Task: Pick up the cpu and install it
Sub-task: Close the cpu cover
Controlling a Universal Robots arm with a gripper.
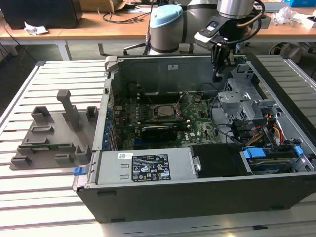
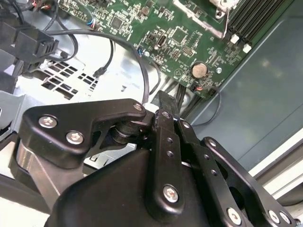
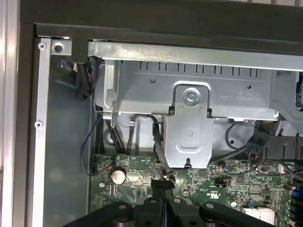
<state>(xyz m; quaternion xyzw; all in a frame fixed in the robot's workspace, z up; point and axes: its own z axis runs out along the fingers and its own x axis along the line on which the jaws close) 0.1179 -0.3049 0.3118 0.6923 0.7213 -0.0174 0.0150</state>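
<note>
Over the back corner of the open black computer case (image 1: 197,202), on the exterior view's right, the dark gripper (image 1: 217,75) hangs from the grey and pale-blue robot arm (image 1: 168,24). It is just beside the silver sheet-metal drive cage (image 1: 232,98). In both wrist views the gripper (image 3: 163,183) (image 2: 162,100) has its fingers (image 3: 157,201) pressed together, and it seems to have hold of nothing. Its tips point down toward the edge of the green motherboard (image 3: 137,176), near a round silver coin battery (image 3: 118,176) (image 2: 199,70) and the foot of the drive cage's bracket (image 3: 189,137). Near the middle of the motherboard (image 1: 200,129) sits the dark square metal-framed socket (image 1: 164,111), well apart from the gripper. Whether the cpu lies inside that frame cannot be told. Outside the case, on the exterior view's left, a grey plastic fixture with upright posts (image 1: 54,133) rests on the slatted metal bench (image 1: 44,202).
</note>
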